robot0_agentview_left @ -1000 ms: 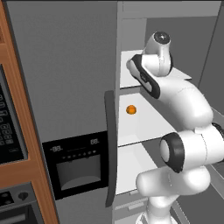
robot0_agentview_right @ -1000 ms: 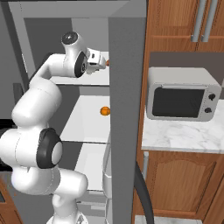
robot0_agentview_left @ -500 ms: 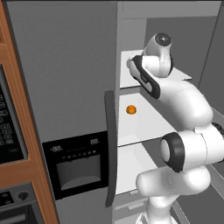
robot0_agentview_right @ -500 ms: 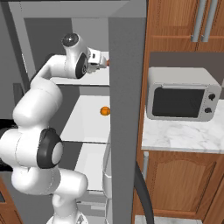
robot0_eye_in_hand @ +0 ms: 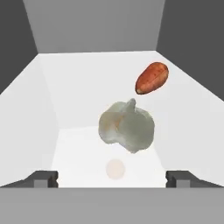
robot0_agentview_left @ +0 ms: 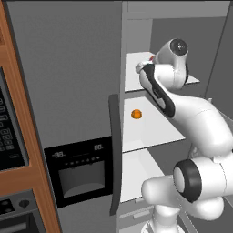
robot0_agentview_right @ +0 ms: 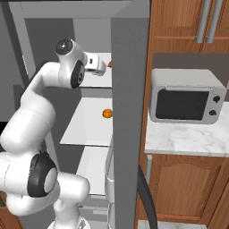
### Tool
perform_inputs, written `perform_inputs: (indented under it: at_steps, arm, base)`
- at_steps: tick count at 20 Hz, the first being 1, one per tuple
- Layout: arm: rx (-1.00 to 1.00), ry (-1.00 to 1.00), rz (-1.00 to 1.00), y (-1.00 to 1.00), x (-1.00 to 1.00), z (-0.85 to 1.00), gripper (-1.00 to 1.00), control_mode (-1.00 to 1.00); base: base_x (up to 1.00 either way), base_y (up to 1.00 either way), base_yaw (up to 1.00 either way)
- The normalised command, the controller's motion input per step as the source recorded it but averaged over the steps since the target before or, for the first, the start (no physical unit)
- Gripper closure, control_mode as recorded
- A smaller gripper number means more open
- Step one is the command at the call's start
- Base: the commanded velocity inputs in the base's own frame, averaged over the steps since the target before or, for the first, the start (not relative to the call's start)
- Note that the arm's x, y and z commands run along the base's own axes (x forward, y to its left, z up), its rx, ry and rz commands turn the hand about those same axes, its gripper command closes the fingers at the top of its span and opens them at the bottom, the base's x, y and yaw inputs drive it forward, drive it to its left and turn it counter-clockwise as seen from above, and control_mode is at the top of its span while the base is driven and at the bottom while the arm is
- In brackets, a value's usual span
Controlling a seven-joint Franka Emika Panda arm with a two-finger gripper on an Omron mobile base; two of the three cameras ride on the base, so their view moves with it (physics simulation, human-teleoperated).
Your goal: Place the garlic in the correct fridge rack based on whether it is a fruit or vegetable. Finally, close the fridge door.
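The arm reaches into the open fridge compartment, with its hand at the level of the upper white shelf (robot0_agentview_left: 191, 81). In the hand view, the gripper (robot0_eye_in_hand: 112, 178) shows two dark fingertips (robot0_eye_in_hand: 43, 178) set wide apart at the lower corners, with nothing between them; the claw is spread and grips no object.

The garlic (robot0_eye_in_hand: 127, 127) is an off-white lumpy bulb in the centre of the hand view, ahead of the fingertips and clear of both. It appears to sit on the white shelf floor (robot0_eye_in_hand: 78, 144), although whether it rests on the surface or is just above it cannot be confirmed from this angle. A reddish-brown oblong vegetable (robot0_eye_in_hand: 152, 78) lies beyond the garlic and to its right, farther back on the same shelf, apart from the bulb.

In the right base view, the gripper (robot0_agentview_right: 99, 66) points toward the fridge interior at upper-shelf height, next to a small reddish item at the edge of the grey fridge wall (robot0_agentview_right: 129, 112).

One shelf lower, a small round orange fruit (robot0_agentview_left: 136, 114) sits alone on the middle white shelf (robot0_agentview_left: 154, 132).

The fridge door (robot0_agentview_left: 63, 91) stands open; its long dark vertical handle (robot0_agentview_left: 115, 154) runs along its edge. A black dispenser panel (robot0_agentview_left: 79, 170) sits in the other, closed door, left of the open compartment. A grey microwave (robot0_agentview_right: 185, 96) stands on the marble counter (robot0_agentview_right: 188, 138) to the right of the fridge.
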Motion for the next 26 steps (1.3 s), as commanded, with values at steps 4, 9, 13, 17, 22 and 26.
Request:
perform_inputs:
  at_steps: [4, 9, 13, 17, 22, 26]
  arm:
    - [0.00, -0.05, -0.08, 0.00, -1.00, 0.18, -1.00, -1.00]
    - [0.03, -0.01, -0.15, 0.00, -1.00, 0.08, -1.00, -1.00]
    - [0.05, 0.00, -0.11, 0.00, -1.00, -0.01, -1.00, -1.00]
    - [0.03, 0.02, -0.05, 0.09, -0.95, -0.18, -1.00, -1.00]
    - [0.01, 0.14, 0.00, 0.26, -0.49, -0.09, -1.00, -1.00]
    - [0.02, 0.06, 0.00, 0.06, -0.61, -0.04, -1.00, 1.00]
  base:
    - [0.00, 0.00, 0.00]
    - [0.00, 0.00, 0.00]
    - [0.00, 0.00, 0.00]
    - [0.00, 0.00, 0.00]
    - [0.00, 0.00, 0.00]
    - [-0.25, 0.05, 0.00]
